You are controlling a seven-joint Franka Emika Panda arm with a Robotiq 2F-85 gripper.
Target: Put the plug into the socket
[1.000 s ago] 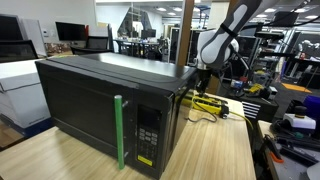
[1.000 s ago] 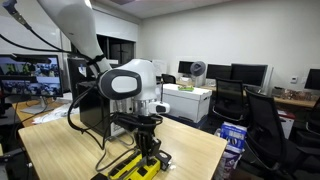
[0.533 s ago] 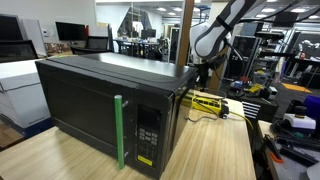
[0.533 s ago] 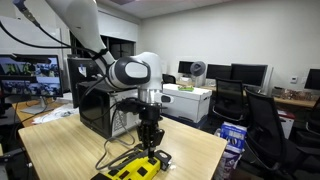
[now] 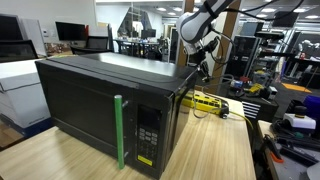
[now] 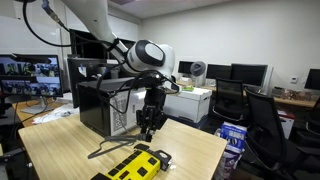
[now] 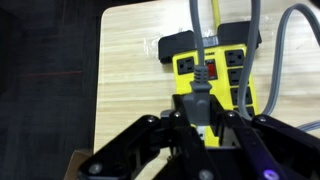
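Microwave [image 5: 95, 105] planted on the tabletop [image 5: 215, 150], filling the near end in an exterior view, and the socket strip [image 5: 205, 102] lies flat on the tabletop just beyond the microwave's far corner. Up above it, the hand [image 5: 205, 68] hangs in the air, well apart from the strip, level with the microwave's top edge. Down the wrist view: the plug [image 7: 198, 103] sits between the hand's fingers [image 7: 150, 132], right over the strip's near end, its cord [image 7: 197, 30] running away across the strip, then looping back along the strip's right side.
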